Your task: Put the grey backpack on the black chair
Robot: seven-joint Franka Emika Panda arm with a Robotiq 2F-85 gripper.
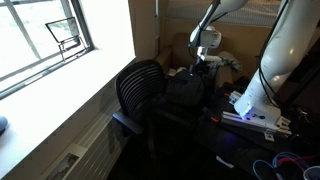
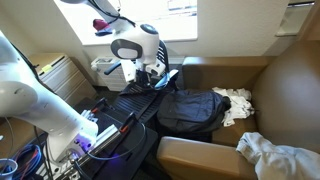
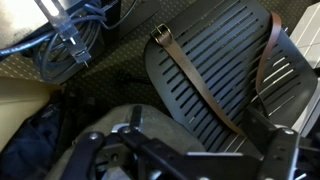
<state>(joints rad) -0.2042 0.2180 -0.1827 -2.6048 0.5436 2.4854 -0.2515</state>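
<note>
The black chair (image 1: 140,88) has a slatted back and stands by the window wall. It also shows in an exterior view (image 2: 128,104) and fills the wrist view (image 3: 215,70), with brown straps across its slats. The dark grey backpack (image 1: 186,94) rests right in front of the chair back, apparently on the brown couch. It also shows in an exterior view (image 2: 190,110), and its edge is at the lower left of the wrist view (image 3: 32,135). My gripper (image 1: 205,62) hovers above the chair and backpack, also in an exterior view (image 2: 150,72). In the wrist view (image 3: 190,152) its fingers are spread apart and empty.
The white robot base (image 1: 255,100) with cables stands beside the chair. A window sill (image 1: 60,85) runs along one side. A brown couch (image 2: 210,155) holds white cloths (image 2: 282,155). A cable bundle (image 3: 75,35) lies on the robot's side of the chair.
</note>
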